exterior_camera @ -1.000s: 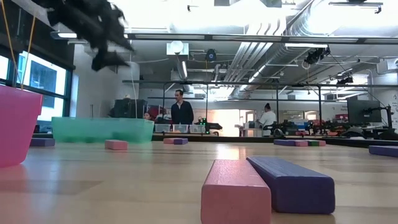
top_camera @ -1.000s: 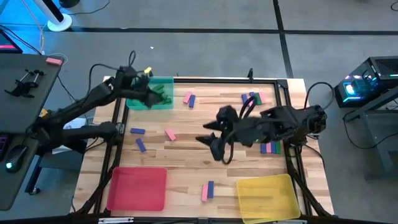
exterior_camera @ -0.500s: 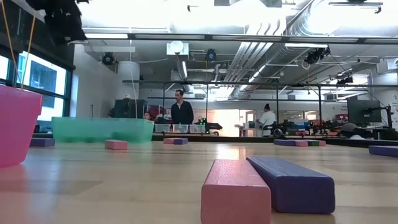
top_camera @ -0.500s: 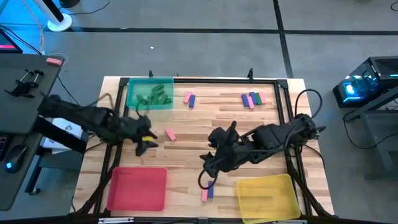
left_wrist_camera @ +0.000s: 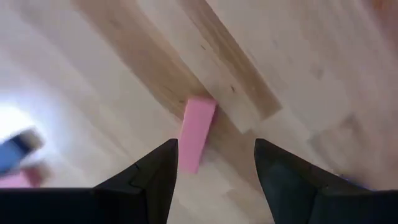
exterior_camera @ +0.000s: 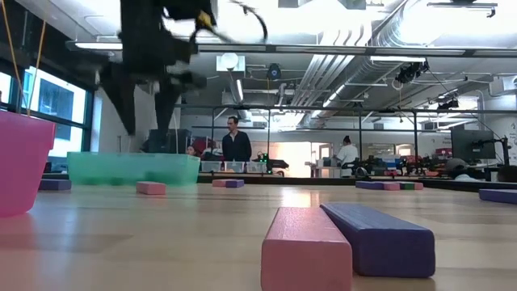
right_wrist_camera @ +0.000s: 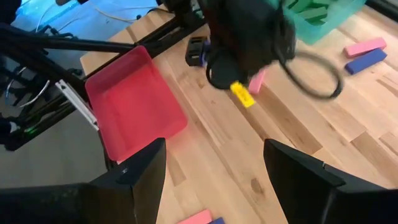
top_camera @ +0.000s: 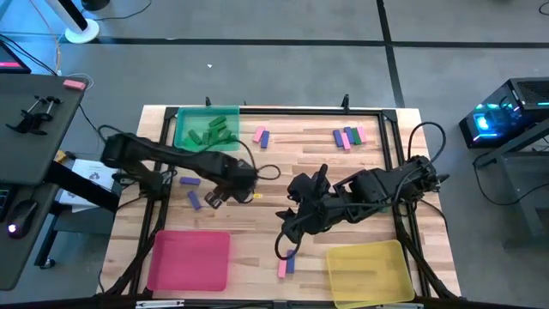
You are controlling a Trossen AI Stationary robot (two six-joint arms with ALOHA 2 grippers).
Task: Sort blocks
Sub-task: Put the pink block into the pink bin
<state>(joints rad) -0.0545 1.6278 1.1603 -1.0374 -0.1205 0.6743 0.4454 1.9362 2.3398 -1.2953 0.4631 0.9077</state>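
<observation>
A pink block (left_wrist_camera: pixel 198 134) lies flat on the wooden table, with my left gripper (left_wrist_camera: pixel 214 146) open and pointing straight down above it, one finger on either side, touching nothing. The low view shows that gripper (exterior_camera: pixel 147 129) well above the tabletop. In the high view it (top_camera: pixel 230 182) covers the block. My right gripper (top_camera: pixel 285 225) hovers open over the table's middle, tilted down, with nothing between its fingers (right_wrist_camera: pixel 214 155). Green blocks (top_camera: pixel 210 131) lie in the green tray (top_camera: pixel 182 142). Other blocks lie loose: a pink-and-blue pair (top_camera: pixel 286 263) near the front edge and another (top_camera: pixel 262 136) by the green tray.
The red tray (top_camera: pixel 189 260) stands at the near left and the yellow tray (top_camera: pixel 369 270) at the near right. A mixed group of blocks (top_camera: pixel 347 136) lies at the far right. Two blue blocks (top_camera: pixel 192 190) lie left of my left gripper. People stand far behind the table.
My left gripper has swung from over the green tray toward the table's middle and near side, come down and rolled about its own axis, and now stands over the pink block. My right gripper sank a little toward the near edge, then kept still.
</observation>
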